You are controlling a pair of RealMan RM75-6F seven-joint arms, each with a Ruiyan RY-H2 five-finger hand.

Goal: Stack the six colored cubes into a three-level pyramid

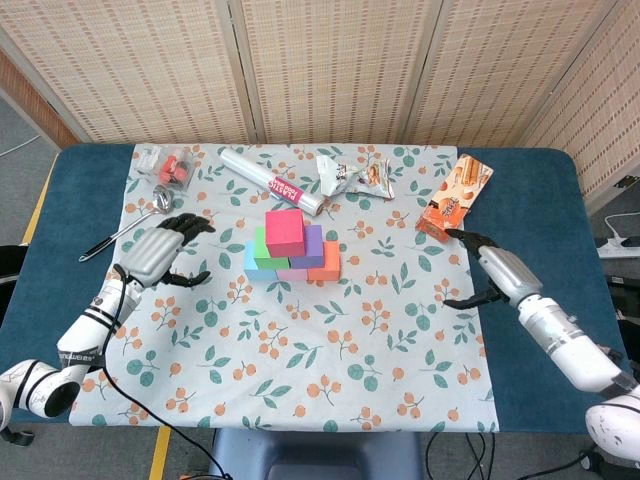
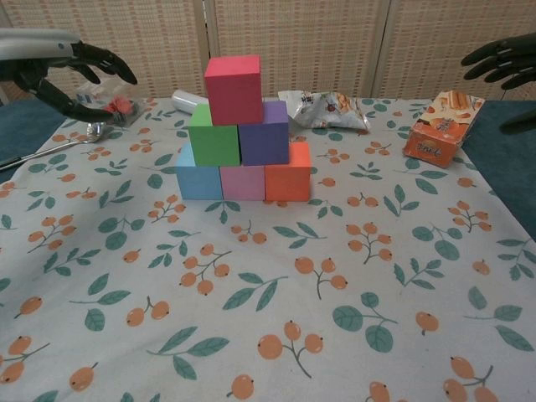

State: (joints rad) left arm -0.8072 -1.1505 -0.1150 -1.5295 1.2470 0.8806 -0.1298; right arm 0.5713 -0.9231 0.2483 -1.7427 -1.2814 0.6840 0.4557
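On the floral tablecloth (image 1: pixel 300 340) stands the finished-looking pyramid: a light blue cube (image 2: pixel 198 172), a pink cube (image 2: pixel 242 182) and an orange cube (image 2: pixel 288 172) form the base row, a green cube (image 2: pixel 213 136) and a purple cube (image 2: pixel 265 132) sit on them, each bridging a seam below, and a red cube (image 2: pixel 234 89) caps the pair. That staggered seating is what lets each upper block rest on two supports, so I judge the stack complete. The left hand (image 1: pixel 158 255) hovers well left of the pyramid, fingers spread, holding nothing; the right hand (image 1: pixel 490 270) hangs well to the pyramid's right, likewise spread and empty. Both stand clear, probably so as not to nudge the stack. Behind the pyramid lie a plastic-wrap roll (image 1: pixel 270 180) and a snack bag (image 1: pixel 355 175); an orange biscuit box (image 1: pixel 455 198) lies to the right, a spoon (image 1: pixel 130 222) to the left. Beneath the cloth is a dark blue table (image 1: pixel 530 200), backed by woven folding screens (image 1: pixel 330 70).
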